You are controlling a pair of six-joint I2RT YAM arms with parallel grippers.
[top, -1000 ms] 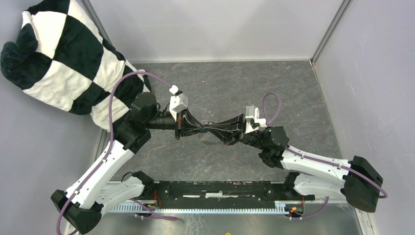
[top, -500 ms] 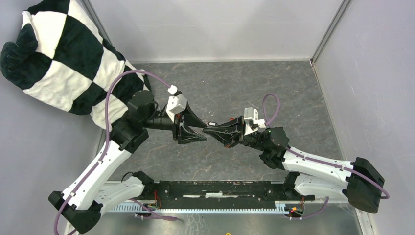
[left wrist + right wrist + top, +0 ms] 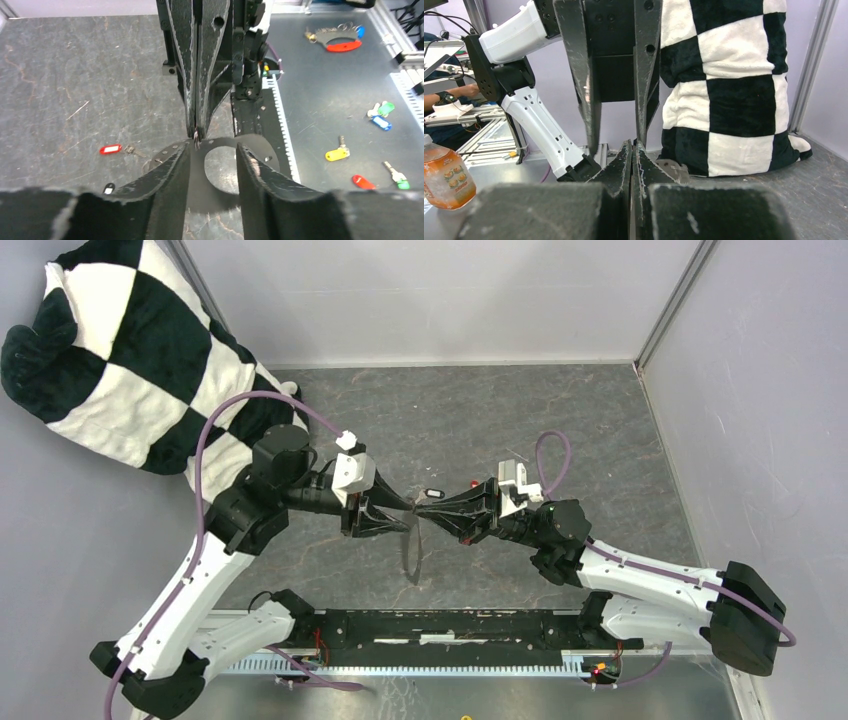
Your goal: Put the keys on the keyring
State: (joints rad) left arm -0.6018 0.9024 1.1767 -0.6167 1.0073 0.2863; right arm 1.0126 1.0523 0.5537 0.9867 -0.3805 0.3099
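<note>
The keyring (image 3: 409, 551) is a thin grey metal loop. From above it is seen nearly edge-on as a narrow, faint oval. It hangs from the tip of the right hand (image 3: 420, 508), whose fingers are pressed together on its top. The left hand (image 3: 395, 512) faces it from the other side. Its fingers are apart with nothing between them, and their tips are just beside the top of the keyring.

The key with the black tag (image 3: 433, 492) lies flat on the table (image 3: 500, 410) just beyond the keyring. The key with the red tag (image 3: 111, 149) shows in the left wrist view and partly from above, lying flat on the table near the black tag and apart from it.

Beyond the keyring and to its right, the grey table runs bare to the pale walls (image 3: 450, 300). Far to its left, a black-and-white checked cushion (image 3: 110, 350) fills the corner. On the near side of the keyring, the table ends at the rail between the arm bases.
</note>
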